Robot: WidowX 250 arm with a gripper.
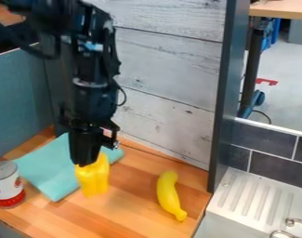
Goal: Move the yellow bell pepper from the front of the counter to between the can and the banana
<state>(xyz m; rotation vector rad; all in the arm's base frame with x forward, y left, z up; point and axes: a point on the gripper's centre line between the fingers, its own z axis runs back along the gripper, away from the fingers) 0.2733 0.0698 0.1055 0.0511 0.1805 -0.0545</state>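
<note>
The black gripper (85, 160) hangs down at the left of the counter, shut on the top of a yellow object (94, 179). This object is blocky with a rounded lower end, and the fingers hide part of its top. Behind it and to the left, a teal cloth (44, 172) lies flat on the wooden counter. A white and red can (8, 185) stands upright at the left edge, beside the cloth. To the right, a yellow banana (169, 195) lies apart from the gripper.
A whitewashed plank wall (165, 69) rises behind the wooden counter (128, 209), with a teal panel (19, 102) at the left. A dark upright post (224, 116) stands at the counter's right back corner. Farther right is a white sink unit (255, 195) with a metal faucet (296, 223).
</note>
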